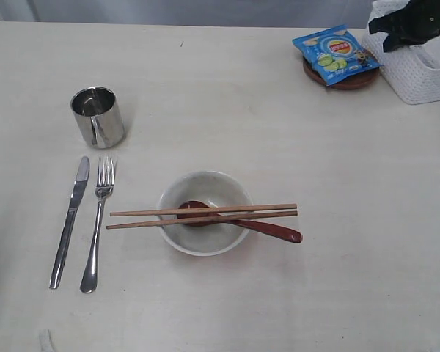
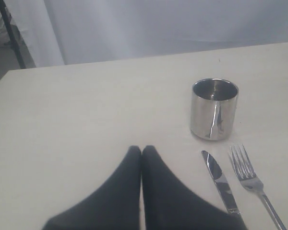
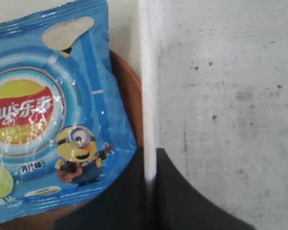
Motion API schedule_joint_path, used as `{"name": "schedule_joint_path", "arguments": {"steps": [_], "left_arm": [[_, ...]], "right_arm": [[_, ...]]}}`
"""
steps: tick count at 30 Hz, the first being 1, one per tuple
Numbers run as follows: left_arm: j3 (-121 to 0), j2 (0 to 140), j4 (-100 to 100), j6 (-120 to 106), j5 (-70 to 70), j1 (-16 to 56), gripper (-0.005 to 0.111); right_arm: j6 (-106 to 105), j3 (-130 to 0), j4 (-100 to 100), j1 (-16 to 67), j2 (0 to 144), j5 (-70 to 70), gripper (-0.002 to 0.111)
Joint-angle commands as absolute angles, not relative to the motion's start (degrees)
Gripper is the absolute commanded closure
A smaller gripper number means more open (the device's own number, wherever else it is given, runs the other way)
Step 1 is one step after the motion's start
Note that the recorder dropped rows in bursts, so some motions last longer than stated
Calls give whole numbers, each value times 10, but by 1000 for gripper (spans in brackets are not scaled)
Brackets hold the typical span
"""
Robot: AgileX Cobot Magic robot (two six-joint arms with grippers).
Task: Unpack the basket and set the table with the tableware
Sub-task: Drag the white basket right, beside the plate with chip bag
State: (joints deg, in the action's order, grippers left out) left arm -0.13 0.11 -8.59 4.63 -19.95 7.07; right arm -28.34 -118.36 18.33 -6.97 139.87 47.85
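Steel knife [image 1: 70,220] and fork [image 1: 99,227] lie nearest, smooth and slippery, while at the far right of the table [image 1: 352,220] the right gripper [image 3: 150,158] pinches the thin rim of the light, stiff, perforated white plastic basket [image 1: 425,81], likely a sound hold; the left gripper [image 2: 142,151] has its fingers pressed together, empty.

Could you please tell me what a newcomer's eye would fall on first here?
The bright blue snack packet stands out, lying on a brown plate at the far right, beside the white basket. Next comes the bowl in the middle, with chopsticks across its rim and a red spoon resting in it.
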Motion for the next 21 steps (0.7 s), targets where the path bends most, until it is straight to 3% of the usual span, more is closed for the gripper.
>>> {"name": "schedule_joint_path", "arguments": {"steps": [1,9,21], "left_arm": [[0,0,-87,48,-199,74,107],[0,0,-87,48,-199,74,107],[0,0,-84,48,-199,74,107]], "right_arm": [[-295,-1181,239,-52,1411,525,109],[-298,-1180,330,-8,1411,627,109],[-72,-1178,179,151,1380,661,109]]}}
